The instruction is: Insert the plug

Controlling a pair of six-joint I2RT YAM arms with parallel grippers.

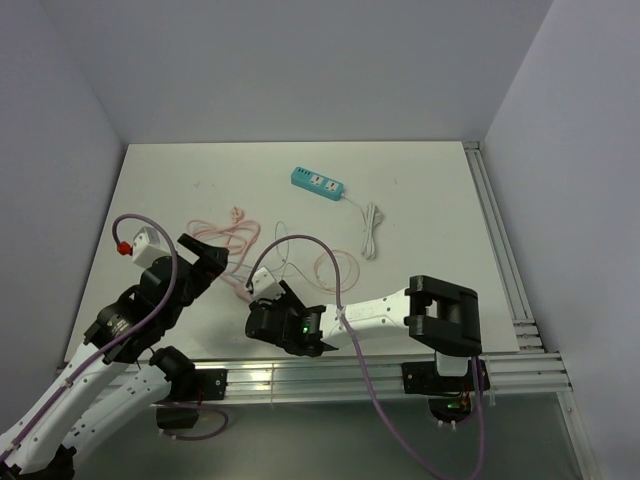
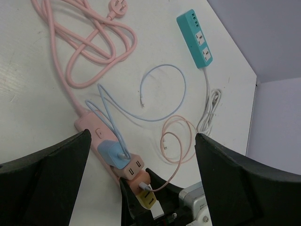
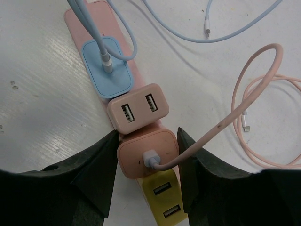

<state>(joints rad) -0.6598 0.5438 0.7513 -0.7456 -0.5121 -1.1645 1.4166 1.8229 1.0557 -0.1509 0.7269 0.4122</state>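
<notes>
Adapters (image 3: 138, 108) sit packed and touching along the pink power strip (image 3: 75, 21); the right gripper (image 3: 147, 133) clamps the pink charger (image 3: 141, 153) there. Blue cable (image 3: 211, 41) and pink cable (image 3: 225, 125) loops obstruct one side; the table (image 3: 42, 94) on the other side lies open.

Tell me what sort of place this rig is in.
Probably a lab test cell: bare white table boxed in by plain walls, aluminium rail along its near edge, and task props laid out: teal strip, pink strip, pink charger.
</notes>
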